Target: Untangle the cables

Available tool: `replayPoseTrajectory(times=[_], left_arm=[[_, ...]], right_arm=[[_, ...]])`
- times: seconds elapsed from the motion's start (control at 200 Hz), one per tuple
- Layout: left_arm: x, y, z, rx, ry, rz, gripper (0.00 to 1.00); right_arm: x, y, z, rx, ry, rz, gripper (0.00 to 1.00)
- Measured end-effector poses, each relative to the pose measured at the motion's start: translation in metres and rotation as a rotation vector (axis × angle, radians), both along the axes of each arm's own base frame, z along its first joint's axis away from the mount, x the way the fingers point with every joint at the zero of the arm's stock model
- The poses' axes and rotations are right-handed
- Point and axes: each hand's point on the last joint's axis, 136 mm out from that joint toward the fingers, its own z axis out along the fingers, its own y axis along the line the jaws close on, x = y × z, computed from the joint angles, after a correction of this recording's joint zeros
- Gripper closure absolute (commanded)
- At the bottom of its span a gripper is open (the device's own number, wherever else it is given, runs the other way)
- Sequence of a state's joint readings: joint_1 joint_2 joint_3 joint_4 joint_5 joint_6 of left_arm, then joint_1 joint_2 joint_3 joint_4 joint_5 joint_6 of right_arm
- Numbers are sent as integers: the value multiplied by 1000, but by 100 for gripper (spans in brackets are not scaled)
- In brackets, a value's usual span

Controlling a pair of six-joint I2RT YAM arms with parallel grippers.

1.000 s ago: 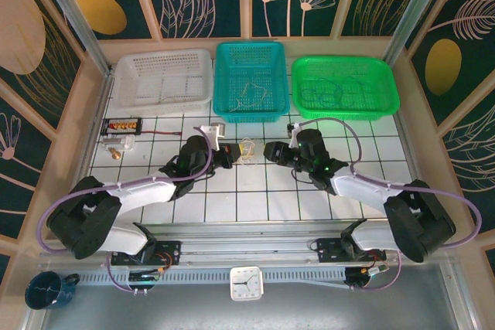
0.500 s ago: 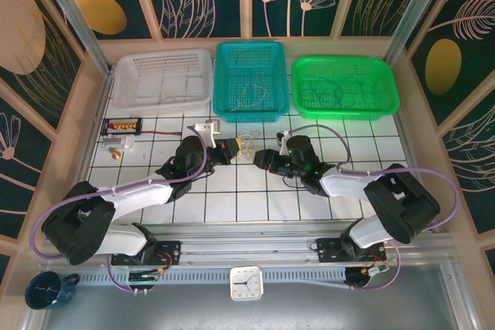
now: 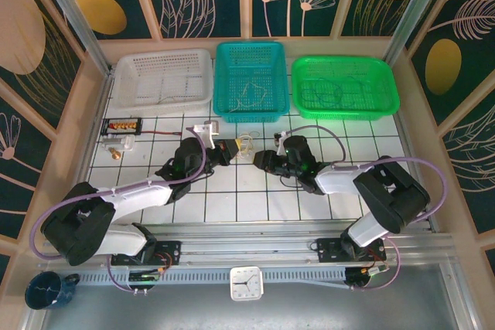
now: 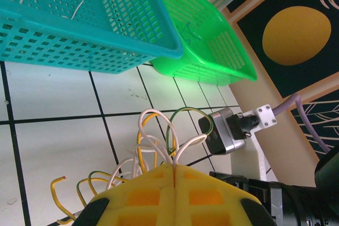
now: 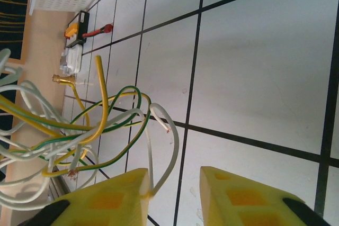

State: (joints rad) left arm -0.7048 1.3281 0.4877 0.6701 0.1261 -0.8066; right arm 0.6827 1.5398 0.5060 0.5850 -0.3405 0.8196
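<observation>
— Overhead?
— I am holding a tangle of thin white, yellow and green wire cables [image 3: 246, 145] in my left gripper [image 3: 230, 150], with my right gripper [image 3: 261, 158] sitting just across it.
— Left wrist?
— My left gripper [image 4: 174, 169] is pinching fully closed on the cables [image 4: 159, 136]. Loops are fanning out just ahead.
— Right wrist?
— My right gripper [image 5: 175, 175] is standing partly open, gripping nothing. The cables [image 5: 90, 125] are hanging to one side, one white loop reaching a pad. I am judging it best to close on that loop alone, pulling gently.
</observation>
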Motion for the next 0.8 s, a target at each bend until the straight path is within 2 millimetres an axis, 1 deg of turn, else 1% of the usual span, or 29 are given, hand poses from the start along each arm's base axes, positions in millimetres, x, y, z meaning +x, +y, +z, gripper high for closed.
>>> replayPoseTrajectory(times=[0.255,0.285,0.32,0.39,0.565,0.641,0.681,0.736,0.801], left_arm=[[-4,3,-7,-16,16,6,100],[-5,4,-8,-17,20,6,100],[-5,4,-10,-18,24,8,100],[-6,5,-13,-19,32,9,100],[-7,7,-15,-19,35,18,100],[-4,10,-16,-14,33,38,100],[-3,12,-17,-8,33,53,100],[-2,17,-22,4,37,76,100],[-3,23,-33,24,50,98,100]], right_arm=[[7,5,1,9,-6,-2,73],[8,6,1,10,-7,-2,77],[9,7,2,12,-8,-2,83],[12,8,3,16,-8,-2,100],[16,5,5,24,-9,-5,100],[23,-5,8,22,-10,-31,100],[29,-15,13,21,-19,-56,100],[39,-32,25,20,-41,-97,100],[49,-55,49,20,-95,-150,100]])
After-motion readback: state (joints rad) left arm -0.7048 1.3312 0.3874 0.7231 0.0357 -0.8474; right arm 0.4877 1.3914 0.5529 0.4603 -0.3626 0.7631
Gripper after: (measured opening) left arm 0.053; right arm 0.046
